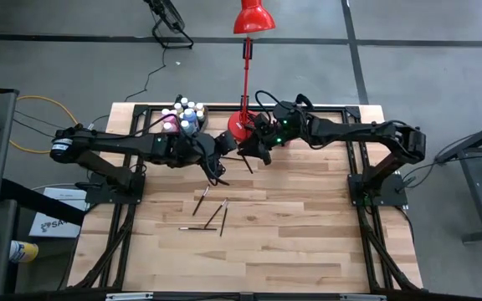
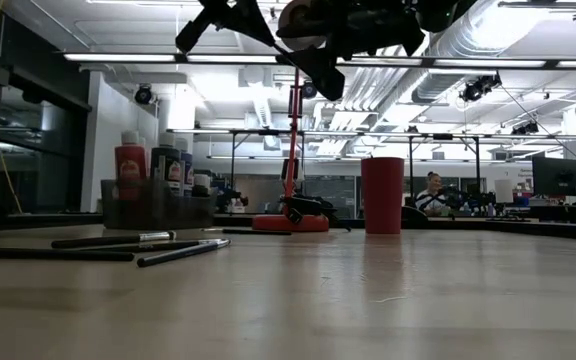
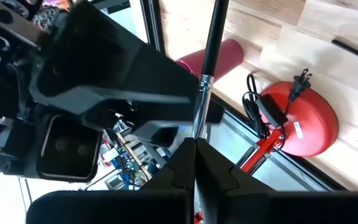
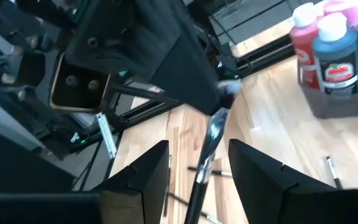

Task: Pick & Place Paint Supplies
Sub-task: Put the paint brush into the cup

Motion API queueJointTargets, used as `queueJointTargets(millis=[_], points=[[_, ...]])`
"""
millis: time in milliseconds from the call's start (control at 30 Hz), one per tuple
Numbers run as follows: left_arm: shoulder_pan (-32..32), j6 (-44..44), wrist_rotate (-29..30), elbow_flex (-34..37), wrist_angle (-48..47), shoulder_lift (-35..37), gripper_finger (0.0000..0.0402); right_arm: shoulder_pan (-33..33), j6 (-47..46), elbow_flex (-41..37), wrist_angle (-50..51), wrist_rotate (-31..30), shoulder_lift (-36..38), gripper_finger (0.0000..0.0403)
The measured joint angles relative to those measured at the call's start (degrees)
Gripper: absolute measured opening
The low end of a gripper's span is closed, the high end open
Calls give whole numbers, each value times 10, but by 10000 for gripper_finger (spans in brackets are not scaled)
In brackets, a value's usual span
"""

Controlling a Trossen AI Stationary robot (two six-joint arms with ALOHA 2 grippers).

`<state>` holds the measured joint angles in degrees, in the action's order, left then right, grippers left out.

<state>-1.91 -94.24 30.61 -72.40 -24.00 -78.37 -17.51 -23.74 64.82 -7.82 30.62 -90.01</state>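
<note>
Up over the back of the table (image 1: 308, 251), one brush (image 4: 211, 140) is held in the air between the two grippers. The left gripper (image 3: 194, 146) has its fingers pressed together on the bristle end; the silver ferrule sits just past them, and the dark handle runs straight away from them. The handle passes between the fingers (image 4: 138, 180) of the right gripper (image 4: 199, 150), which stand apart on either side of it – no contact that I can see. From above, the brush's long axis lies on a slant across the gap between the grippers, near the lamp's base.

Five more brushes (image 1: 210, 214) lie flat on the pale wood planks, four of them well apart from the grippers, towards the middle of the table, and one farther back, below the grippers near the lamp's base. The four are loosely grouped and point different ways.

One grey bin (image 2: 158, 205) at the back left holds the bottles (image 1: 182, 113), upright with white caps. They are packed too closely to count. One red lamp (image 1: 243, 125) stands beside the bin, its cord coiled on the base, and one dark red cup (image 2: 382, 195) stands upright near it.

Beyond the table is an open workshop – grey floor, strip lights, ceiling ducts – with one person (image 2: 433, 192) seated far back at a desk.
</note>
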Motion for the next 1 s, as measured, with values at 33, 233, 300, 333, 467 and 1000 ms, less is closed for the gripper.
queueJointTargets(millis=[33,233,300,333,467,1000], points=[[0,0,0,0,0,0,0,0,-1,0,-10,-3,-3,158],[0,6,0,0,0,0,0,-2,-4,0,-21,-3,-12,118],[0,11,0,0,-1,0,0,-2,-7,0,-16,0,-13,93],[0,14,0,0,-2,0,0,-2,-7,-1,-15,-1,-14,79],[0,15,1,0,0,0,0,-2,0,-1,-19,6,-13,23],[0,171,89,1,-19,18,109,-6,21,-1,5,-140,0,19]])
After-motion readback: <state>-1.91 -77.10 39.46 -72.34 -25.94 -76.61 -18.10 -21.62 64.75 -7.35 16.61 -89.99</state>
